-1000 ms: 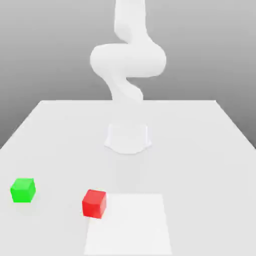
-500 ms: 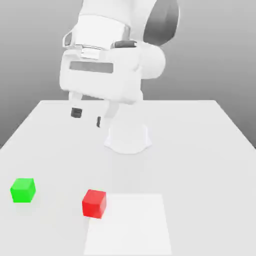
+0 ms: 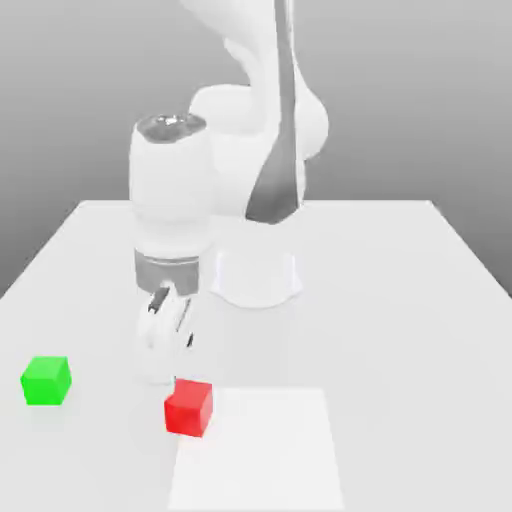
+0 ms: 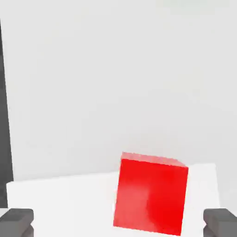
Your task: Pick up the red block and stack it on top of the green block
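**Open gripper poised above the red block, nothing held**

The red block (image 3: 189, 407) sits flat on the table (image 3: 400, 300), its far corner overlapping the edge of a paler square patch (image 3: 265, 450) marked on the surface. It is a small plain cube with matte faces, and it looks rigid and light; nothing about it suggests fragility. The flat, parallel sides should give the pads a sure seat, and the matte finish is unlikely to be slippery. In my judgement the best hold is on two opposite vertical faces, around mid-height, with the jaws squared to those faces so the cube does not twist as they close.

In the hand view the cube (image 4: 150, 194) lies between the two dark fingertips (image 4: 16, 221), which stand wide apart with clear space on either side, so the claw is spread and grips nothing. The cube appears slightly rotated relative to the line between the fingertips, so a small wrist correction may be needed.

In the exterior view the gripper (image 3: 168, 335) hangs just above and behind the red block, pointing down, apart from it.

Further out, the green block (image 3: 46, 380) rests alone toward the exterior view's left, well apart from the red one, its top face free to receive the stack.
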Robot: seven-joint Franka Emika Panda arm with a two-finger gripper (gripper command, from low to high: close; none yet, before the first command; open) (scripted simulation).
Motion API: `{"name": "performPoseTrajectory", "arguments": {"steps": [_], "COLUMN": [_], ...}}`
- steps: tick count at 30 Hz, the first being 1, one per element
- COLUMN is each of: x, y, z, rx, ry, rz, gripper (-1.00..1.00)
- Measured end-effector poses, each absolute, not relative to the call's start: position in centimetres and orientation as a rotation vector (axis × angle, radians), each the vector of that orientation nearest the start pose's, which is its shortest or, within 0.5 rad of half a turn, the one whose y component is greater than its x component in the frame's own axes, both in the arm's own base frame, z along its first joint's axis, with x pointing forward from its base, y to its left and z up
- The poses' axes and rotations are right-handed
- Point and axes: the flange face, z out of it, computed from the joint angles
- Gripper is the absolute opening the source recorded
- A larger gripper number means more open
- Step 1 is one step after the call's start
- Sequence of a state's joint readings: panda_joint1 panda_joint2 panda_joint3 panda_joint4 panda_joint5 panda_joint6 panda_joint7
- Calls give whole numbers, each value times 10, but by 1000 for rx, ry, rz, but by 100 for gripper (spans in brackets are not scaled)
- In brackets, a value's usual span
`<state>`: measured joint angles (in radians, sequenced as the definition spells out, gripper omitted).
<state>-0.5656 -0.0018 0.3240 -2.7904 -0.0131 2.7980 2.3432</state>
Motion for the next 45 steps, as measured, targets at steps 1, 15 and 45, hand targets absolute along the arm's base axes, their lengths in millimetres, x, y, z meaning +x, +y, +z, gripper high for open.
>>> {"name": "performPoseTrajectory", "arguments": {"steps": [1, 15, 45], "x": [370, 368, 293], "y": [-91, -89, -311], "z": [206, 144, 215], "rx": [-864, -855, -165], "ry": [3014, 3021, 3136], "rz": [-9, -1, -7], "gripper": [0, -100, -100]}}
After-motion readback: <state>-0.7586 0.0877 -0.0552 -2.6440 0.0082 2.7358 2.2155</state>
